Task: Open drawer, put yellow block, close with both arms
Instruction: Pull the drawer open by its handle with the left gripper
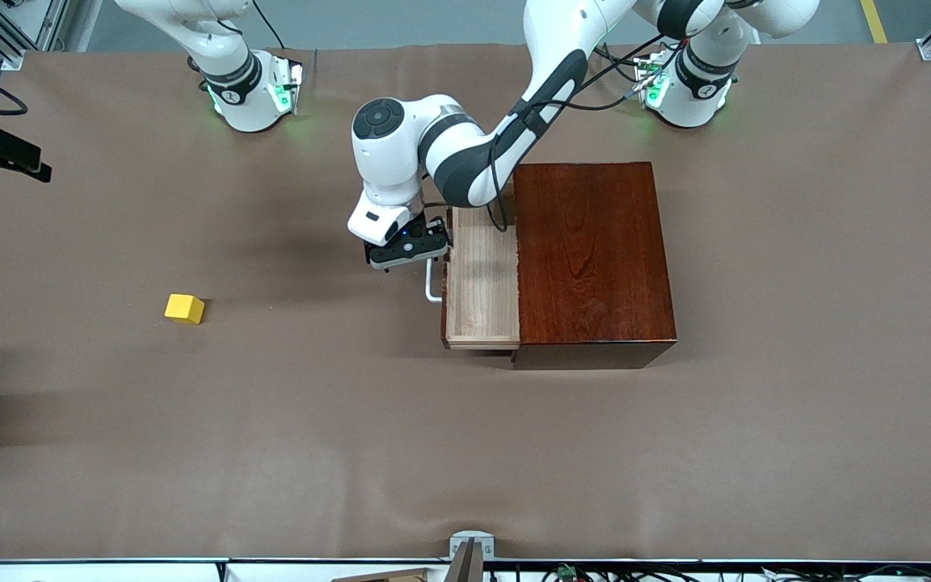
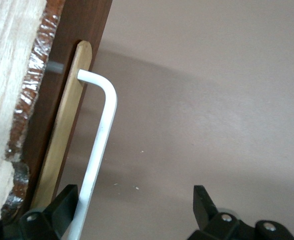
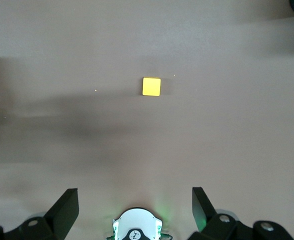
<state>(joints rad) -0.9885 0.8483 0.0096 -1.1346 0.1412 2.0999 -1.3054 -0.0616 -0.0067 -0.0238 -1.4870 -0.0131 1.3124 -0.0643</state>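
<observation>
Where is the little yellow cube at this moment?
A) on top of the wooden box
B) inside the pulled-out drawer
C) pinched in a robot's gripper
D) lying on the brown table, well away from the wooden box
D: the yellow block sits alone on the table toward the right arm's end, while the open drawer shows only bare pale wood.

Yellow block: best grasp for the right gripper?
Top-down. The yellow block sits flat and alone on the table, toward the right arm's end, side faces exposed. The open right gripper is high above it; probably close the fingers on two opposite vertical faces, aligned with its edges.
</observation>
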